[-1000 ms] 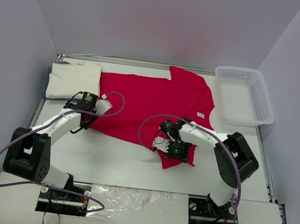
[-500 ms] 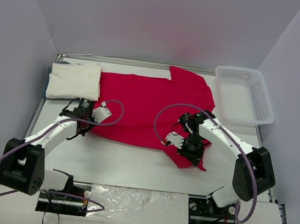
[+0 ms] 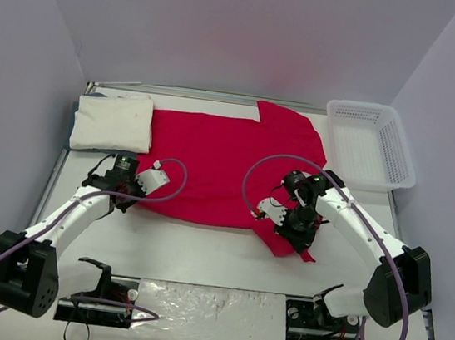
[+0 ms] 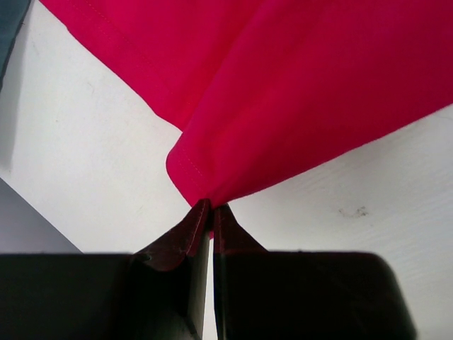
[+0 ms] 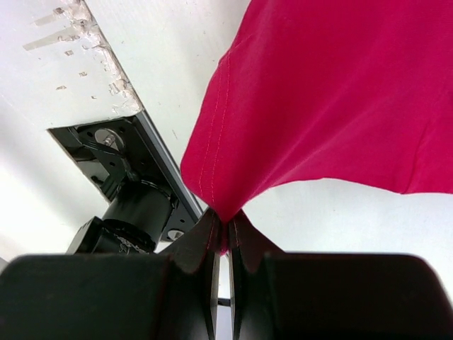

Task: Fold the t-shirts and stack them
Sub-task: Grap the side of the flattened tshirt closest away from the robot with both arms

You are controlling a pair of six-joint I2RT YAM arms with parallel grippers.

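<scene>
One red shirt (image 3: 212, 160) lies beside the basket (image 3: 370, 151).

mesh basket (image 3: 361, 108) far right, probably on table (image 3: 200, 250)

The folded cream cloth t-shirt (image 3: 113, 122) lies just left of the spread red cloth t-shirt (image 3: 229, 158); the white plastic mesh basket (image 3: 370, 151) sits right of it, all on the worktop (image 3: 199, 254).
</scene>
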